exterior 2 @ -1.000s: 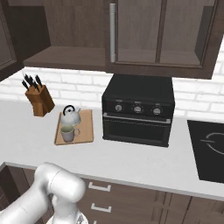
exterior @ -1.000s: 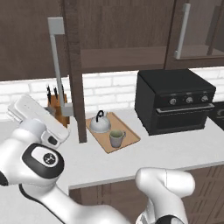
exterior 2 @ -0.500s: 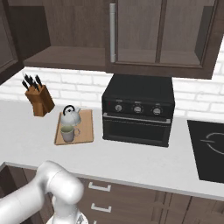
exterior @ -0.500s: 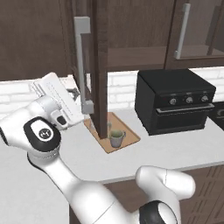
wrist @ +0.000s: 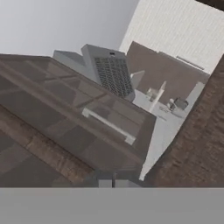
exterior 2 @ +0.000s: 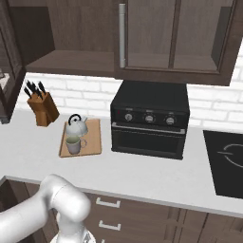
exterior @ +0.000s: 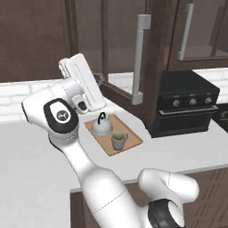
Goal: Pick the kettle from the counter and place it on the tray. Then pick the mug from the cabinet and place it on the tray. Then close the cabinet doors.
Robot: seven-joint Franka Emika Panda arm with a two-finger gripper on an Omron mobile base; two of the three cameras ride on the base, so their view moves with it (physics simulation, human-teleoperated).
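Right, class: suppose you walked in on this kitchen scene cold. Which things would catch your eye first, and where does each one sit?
The big white arm's hand is raised against the cabinet door, which swings across in front of the counter. Below it, the tray already carries the kettle with the mug just in front. To the right stands a black oven, and a knife block sits to the tray's left.
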